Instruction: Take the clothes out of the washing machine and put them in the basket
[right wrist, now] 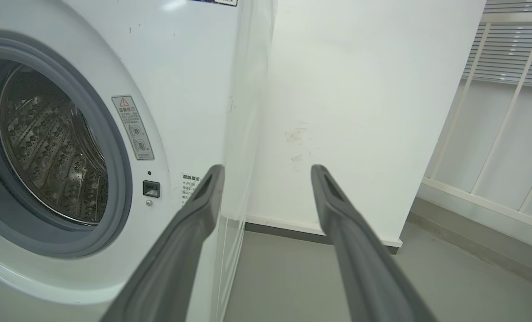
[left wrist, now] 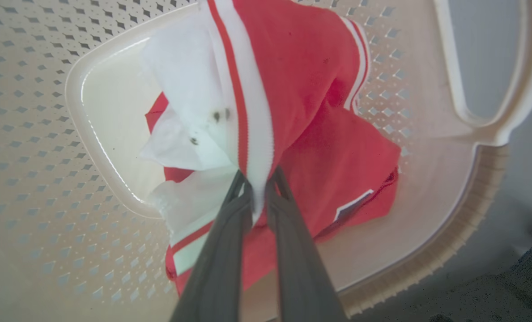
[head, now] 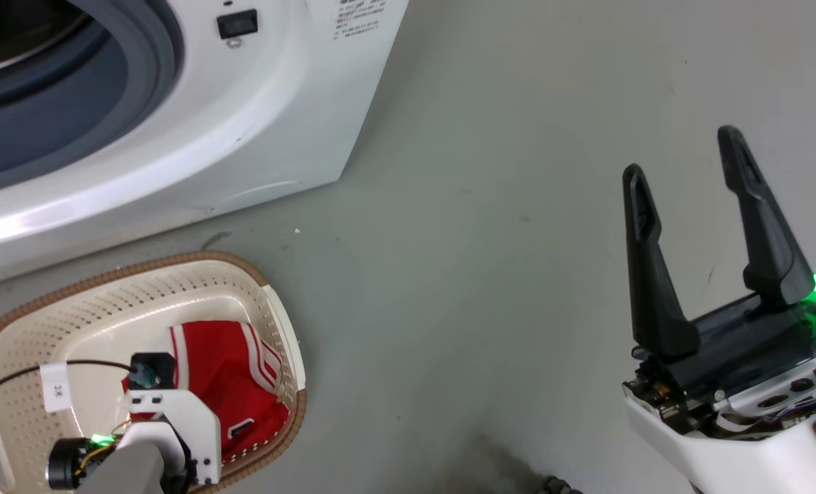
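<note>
Head view: clothes (head: 215,370) inside basket (head: 140,295).

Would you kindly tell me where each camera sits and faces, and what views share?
Head view: on the head, facing down at washing machine and basket; left arm, open right tool.
Left wrist view: on that wrist, facing down into the basket; left tool shut on the clothes.
Right wrist view: on that wrist, facing the washing machine; right tool open.
Shared: head and left wrist views show the basket.
</note>
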`<state>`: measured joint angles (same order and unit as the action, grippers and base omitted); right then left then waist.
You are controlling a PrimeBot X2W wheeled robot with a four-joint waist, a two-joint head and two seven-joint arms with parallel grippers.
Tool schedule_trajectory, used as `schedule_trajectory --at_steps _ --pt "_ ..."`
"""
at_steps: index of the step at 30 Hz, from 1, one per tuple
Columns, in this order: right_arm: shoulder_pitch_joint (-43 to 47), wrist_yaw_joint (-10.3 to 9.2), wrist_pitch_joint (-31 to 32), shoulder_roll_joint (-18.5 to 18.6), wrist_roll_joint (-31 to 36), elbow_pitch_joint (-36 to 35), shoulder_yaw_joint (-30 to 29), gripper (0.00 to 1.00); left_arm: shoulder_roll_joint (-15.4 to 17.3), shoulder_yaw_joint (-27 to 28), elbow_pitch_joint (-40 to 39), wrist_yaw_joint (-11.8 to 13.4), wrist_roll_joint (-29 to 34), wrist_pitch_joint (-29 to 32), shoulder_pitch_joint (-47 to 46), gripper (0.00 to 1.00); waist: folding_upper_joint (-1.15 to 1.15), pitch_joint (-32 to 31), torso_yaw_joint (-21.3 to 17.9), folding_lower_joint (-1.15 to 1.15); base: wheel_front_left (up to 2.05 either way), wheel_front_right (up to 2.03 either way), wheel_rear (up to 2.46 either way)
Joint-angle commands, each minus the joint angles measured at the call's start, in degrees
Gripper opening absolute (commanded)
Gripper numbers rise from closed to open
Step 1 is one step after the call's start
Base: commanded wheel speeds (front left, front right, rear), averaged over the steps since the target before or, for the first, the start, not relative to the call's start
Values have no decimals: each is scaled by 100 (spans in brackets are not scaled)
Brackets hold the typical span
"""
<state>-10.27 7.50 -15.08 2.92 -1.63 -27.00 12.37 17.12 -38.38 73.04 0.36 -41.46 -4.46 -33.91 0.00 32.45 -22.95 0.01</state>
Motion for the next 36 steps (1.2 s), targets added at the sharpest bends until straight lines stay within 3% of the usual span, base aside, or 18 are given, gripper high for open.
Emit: schedule_trajectory --at_steps 1,14,21,22,23,36 --pt "-101 -2 -13 -7 -58 -29 -7 100 26 3 17 20 31 20 -102 0 0 162 -2 -1 0 0 0" --pt "-404 -2 -14 -6 -251 281 -82 100 132 -135 59 124 145 111 -749 0 0 847 185 -1 0 0 0" --pt "-487 -2 -14 -5 -245 521 -33 100 92 -192 67 111 158 33 -879 0 0 914 291 -1 0 0 0" --pt "-477 -2 -14 -6 -246 547 -29 100 84 -204 67 102 161 18 -863 44 0 890 295 -1 0 0 0" --pt "-467 -2 -14 -6 -246 568 -23 100 86 -225 66 116 194 -60 -849 100 0 864 292 -1 0 0 0" --pt "7 -2 -13 -5 -102 895 20 100 -72 -316 -86 95 299 -1018 -423 100 0 -122 387 -1 0 0 0"
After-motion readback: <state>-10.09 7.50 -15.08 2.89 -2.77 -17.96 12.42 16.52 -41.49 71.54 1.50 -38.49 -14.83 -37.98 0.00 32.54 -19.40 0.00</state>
